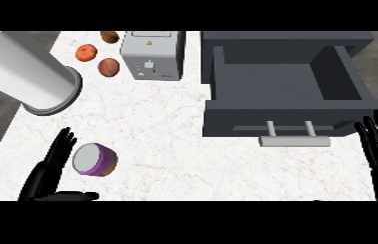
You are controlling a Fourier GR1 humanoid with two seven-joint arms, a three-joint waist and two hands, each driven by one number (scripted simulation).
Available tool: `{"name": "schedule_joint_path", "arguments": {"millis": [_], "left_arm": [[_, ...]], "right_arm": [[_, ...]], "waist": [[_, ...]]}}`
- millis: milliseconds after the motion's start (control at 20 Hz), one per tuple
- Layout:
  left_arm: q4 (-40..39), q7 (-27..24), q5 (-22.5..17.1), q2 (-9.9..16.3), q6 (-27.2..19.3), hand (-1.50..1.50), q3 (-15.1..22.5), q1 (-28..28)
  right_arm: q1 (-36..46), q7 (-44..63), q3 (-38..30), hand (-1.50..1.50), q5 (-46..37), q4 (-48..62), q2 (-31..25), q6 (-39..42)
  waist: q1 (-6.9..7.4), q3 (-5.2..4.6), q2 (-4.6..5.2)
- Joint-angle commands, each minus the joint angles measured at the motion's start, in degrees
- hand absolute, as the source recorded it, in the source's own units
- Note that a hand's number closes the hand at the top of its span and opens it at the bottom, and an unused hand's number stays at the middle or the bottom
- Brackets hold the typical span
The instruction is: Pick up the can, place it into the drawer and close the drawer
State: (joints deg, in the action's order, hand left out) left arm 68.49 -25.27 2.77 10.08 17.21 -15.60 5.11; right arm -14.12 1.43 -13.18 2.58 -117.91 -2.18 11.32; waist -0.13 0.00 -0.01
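A purple can (pixel 95 159) with a grey lid lies on the white marble counter (pixel 184 138) at the lower left. My left hand (pixel 50 173) stands open just left of it, fingers straight and pointing up, the thumb stretched out below the can; whether the fingers touch the can I cannot tell. The dark grey drawer (pixel 284 85) at the right is pulled open and holds nothing, its grey handle (pixel 293 140) facing me. My right hand (pixel 368 144) shows at the right edge with straight fingers, beside the drawer's front corner.
A grey toaster (pixel 152 55) stands at the back centre. Three round fruits or vegetables (pixel 108 66) lie left of it. A large grey cylinder (pixel 37 78) leans in from the upper left. The counter ends at the left edge.
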Motion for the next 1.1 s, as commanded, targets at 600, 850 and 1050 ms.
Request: {"name": "schedule_joint_path", "arguments": {"millis": [600,850,1050], "left_arm": [[-10.69,-5.19,-0.63,2.37,0.52,-1.50,-0.20,-3.84],[-12.53,-5.76,-0.26,0.27,-3.75,-1.50,0.54,-5.63],[-16.48,-6.24,-0.46,1.63,-2.67,-1.50,1.06,-9.40]], "right_arm": [[4.90,5.98,1.23,-1.50,-1.21,-1.30,0.01,-2.53],[2.86,4.97,-1.62,-1.50,0.88,-2.11,-1.19,-0.23],[1.09,4.91,-0.51,-1.50,-0.04,-4.11,0.71,-0.47]], "waist": [[0.10,-0.01,-0.01],[0.02,0.00,-0.01],[-0.03,0.00,-0.01]]}}
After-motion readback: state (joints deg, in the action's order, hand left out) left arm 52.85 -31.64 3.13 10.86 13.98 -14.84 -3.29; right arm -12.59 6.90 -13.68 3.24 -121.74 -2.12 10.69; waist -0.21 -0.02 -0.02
